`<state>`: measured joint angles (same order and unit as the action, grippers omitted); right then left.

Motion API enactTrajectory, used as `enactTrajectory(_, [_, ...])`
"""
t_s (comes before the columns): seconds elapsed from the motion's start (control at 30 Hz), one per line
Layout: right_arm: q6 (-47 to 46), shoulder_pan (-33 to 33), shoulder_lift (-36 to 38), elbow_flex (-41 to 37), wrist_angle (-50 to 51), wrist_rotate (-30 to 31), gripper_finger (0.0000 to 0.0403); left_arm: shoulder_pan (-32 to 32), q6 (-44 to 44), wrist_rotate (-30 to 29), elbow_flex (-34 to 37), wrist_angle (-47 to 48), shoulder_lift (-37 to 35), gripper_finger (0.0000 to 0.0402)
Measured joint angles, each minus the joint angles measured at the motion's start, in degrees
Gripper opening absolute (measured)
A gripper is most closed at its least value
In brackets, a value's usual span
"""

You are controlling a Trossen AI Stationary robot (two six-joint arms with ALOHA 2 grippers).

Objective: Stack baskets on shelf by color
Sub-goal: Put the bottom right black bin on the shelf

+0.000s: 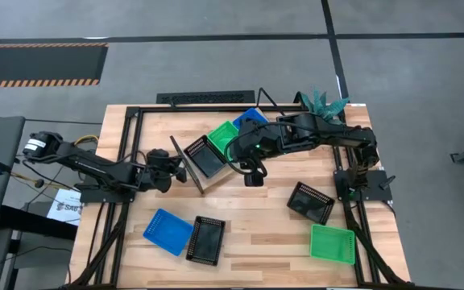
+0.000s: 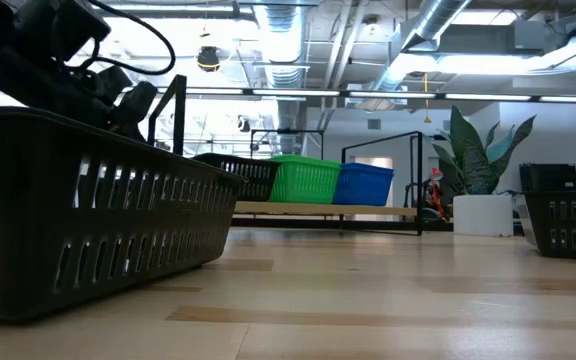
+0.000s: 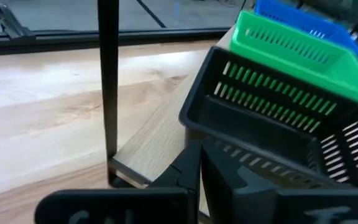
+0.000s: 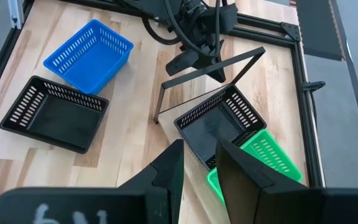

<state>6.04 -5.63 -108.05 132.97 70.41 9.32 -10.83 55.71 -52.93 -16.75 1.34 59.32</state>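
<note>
Fingers of the right gripper (image 1: 248, 171) stand apart above the shelf (image 1: 201, 184), just beside its black basket (image 1: 204, 155), apparently free after placing. Green basket (image 1: 223, 138) and blue basket (image 1: 252, 118) follow in a row, 1 per color. Left gripper (image 1: 164, 171) waits at the shelf's end; its fingers are shut. 4 baskets lie loose on the desk (image 1: 256, 221).

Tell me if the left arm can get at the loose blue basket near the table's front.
Probably yes. The blue basket lies open on the table, touching only a black basket on one side, with nothing above it. The left gripper sits by the shelf, and the right gripper is off to the other side.
</note>
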Motion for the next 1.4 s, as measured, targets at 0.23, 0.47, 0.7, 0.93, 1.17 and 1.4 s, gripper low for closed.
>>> enactTrajectory(0.23, [0.2, 0.0, 0.0, 0.0, 0.0, 0.0, 0.0116, 0.0, 0.5, 0.1, 0.0, -3.5, 4.8, 0.0000])
enactTrajectory(0.47, [0.5, 0.0, 0.0, 0.0, 0.0, 0.0, 0.0116, 0.7, -1.6, -0.4, 0.0, -7.0, 6.3, 0.0000])
enactTrajectory(0.7, [0.5, 0.0, 0.0, 0.0, 0.0, 0.0, 0.0116, 4.0, -8.1, 2.3, 0.0, -11.1, 6.3, 0.0000])
enactTrajectory(0.93, [0.4, 0.0, 0.0, 0.0, 0.1, 0.0, 0.0116, 5.6, -11.1, 4.3, 0.0, -11.3, 6.3, 0.0000])
enactTrajectory(1.17, [0.1, 0.0, 0.0, 0.0, 0.1, 0.0, 0.0116, 5.7, -11.8, 6.1, 0.0, -11.3, 6.2, 0.0000])
enactTrajectory(1.4, [-5.0, 0.0, 0.0, 0.0, 4.6, -0.2, 0.0116, 5.7, -11.7, 20.6, 0.0, -9.0, 1.3, 0.0000])
